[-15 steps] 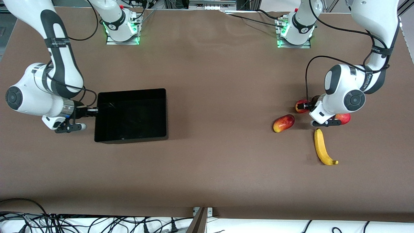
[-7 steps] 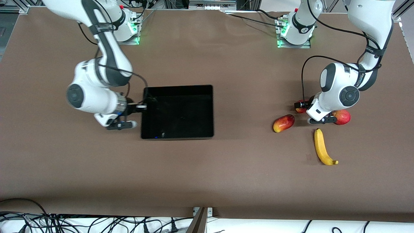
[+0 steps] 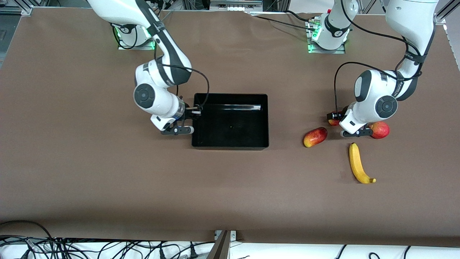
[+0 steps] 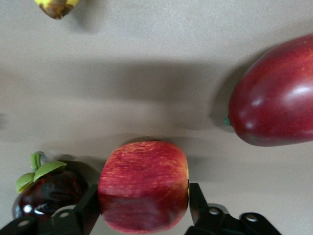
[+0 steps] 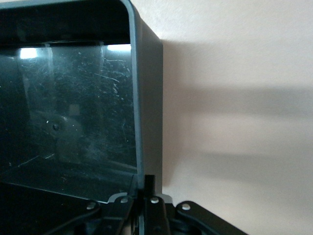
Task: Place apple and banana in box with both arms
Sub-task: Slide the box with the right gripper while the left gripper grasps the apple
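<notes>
While the right hand (image 3: 196,112) grips the black box's (image 3: 230,145) wall mid-worktop, the left hand (image 4: 144,205), fingers pinching the apple (image 4: 144,185) beside a mangosteen (image 4: 44,191), should lift straight up, the banana (image 3: 360,164) lying nearer the camera.

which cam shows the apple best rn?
Left wrist view: the apple fills the foreground between the left gripper fingers. In the front view the left arm hides all but a red sliver. The right wrist view doesn't show it.
</notes>
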Controlling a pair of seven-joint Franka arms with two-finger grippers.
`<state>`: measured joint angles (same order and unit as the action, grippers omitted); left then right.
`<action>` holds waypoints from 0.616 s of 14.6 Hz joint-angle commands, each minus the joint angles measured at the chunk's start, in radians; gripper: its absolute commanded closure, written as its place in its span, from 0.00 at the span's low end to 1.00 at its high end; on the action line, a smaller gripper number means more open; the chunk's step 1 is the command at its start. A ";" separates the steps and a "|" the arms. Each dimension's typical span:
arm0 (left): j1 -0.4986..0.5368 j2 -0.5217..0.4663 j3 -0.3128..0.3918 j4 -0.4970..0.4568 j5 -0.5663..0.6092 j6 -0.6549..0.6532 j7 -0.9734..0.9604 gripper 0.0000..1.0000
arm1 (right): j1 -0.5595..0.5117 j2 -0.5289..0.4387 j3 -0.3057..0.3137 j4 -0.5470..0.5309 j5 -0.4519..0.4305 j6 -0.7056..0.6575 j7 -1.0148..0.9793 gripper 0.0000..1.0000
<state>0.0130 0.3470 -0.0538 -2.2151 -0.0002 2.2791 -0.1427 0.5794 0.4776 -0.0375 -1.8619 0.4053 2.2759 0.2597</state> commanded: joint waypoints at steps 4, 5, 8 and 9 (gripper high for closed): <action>0.004 -0.005 -0.001 0.029 -0.015 -0.012 0.038 0.74 | 0.007 -0.014 -0.007 -0.046 0.015 0.050 -0.017 1.00; 0.005 -0.005 -0.001 0.063 -0.015 -0.054 0.046 0.74 | 0.005 -0.014 -0.007 -0.043 0.017 0.050 -0.005 0.59; 0.001 -0.002 -0.001 0.236 -0.015 -0.306 0.052 0.71 | 0.002 -0.031 -0.016 -0.028 0.023 0.040 -0.005 0.00; -0.010 0.000 -0.001 0.297 -0.011 -0.361 0.048 0.71 | -0.001 -0.054 -0.036 -0.010 0.018 0.012 0.000 0.00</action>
<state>0.0132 0.3444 -0.0550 -2.0464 -0.0002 2.0521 -0.1228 0.5815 0.4741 -0.0511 -1.8773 0.4057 2.3124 0.2585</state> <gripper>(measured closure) 0.282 0.617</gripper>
